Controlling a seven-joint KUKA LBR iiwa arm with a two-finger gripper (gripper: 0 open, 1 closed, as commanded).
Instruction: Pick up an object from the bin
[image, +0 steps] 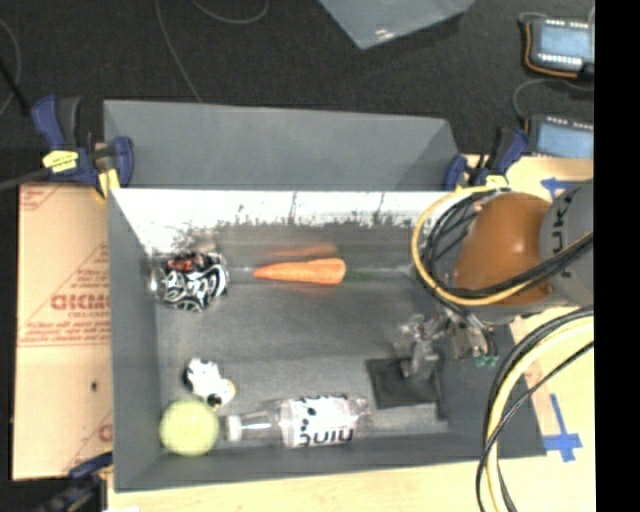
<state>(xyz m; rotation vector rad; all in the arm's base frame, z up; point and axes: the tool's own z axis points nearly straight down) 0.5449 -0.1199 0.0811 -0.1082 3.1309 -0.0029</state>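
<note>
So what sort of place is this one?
Probably a robotics lab picking station: a grey metal bin of loose odds like a carrot and a clear bottle, with the arm's cabled end effector inside it.

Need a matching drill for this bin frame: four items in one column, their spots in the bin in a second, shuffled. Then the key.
Things
1. orange carrot-shaped toy
2. yellow-green round ball
3. clear plastic bottle with black-and-white label
4. dark flat rectangular block

Places
A. bottom-left corner of the grey metal bin
B. right side, at the gripper
C. by the top wall, mid-bin
D. lying on its side along the bottom wall

Pairs: 1-C, 2-A, 3-D, 4-B
</note>
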